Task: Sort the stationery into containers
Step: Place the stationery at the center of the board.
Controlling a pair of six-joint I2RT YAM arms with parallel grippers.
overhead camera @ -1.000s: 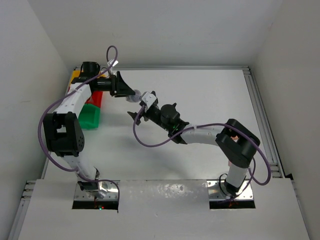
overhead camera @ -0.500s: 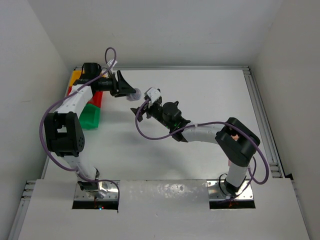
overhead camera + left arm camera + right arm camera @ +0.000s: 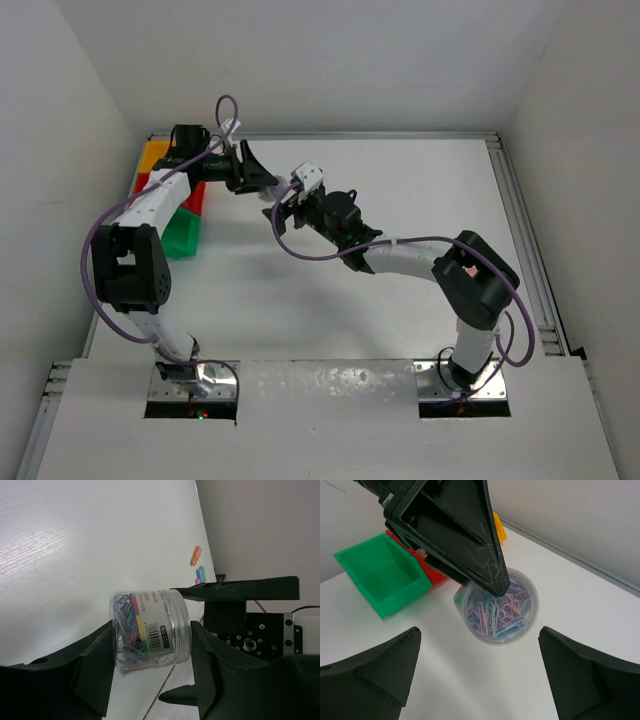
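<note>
Gripping clear paper-clip jar (image 3: 501, 611) sideways in left claw (image 3: 152, 630), off the worktop (image 3: 470, 700), right of green bin (image 3: 402, 595). Right claw (image 3: 480, 672) spread wide, empty, facing it. Probably light, rigid, slick; best pinched across the straight wall.

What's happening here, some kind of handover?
The left gripper is clamped on a clear jar of coloured paper clips. The right gripper faces it with its fingers spread wide on either side, not touching the jar. The green bin, red bin and yellow bin sit just beyond. The green bin looks empty.
</note>
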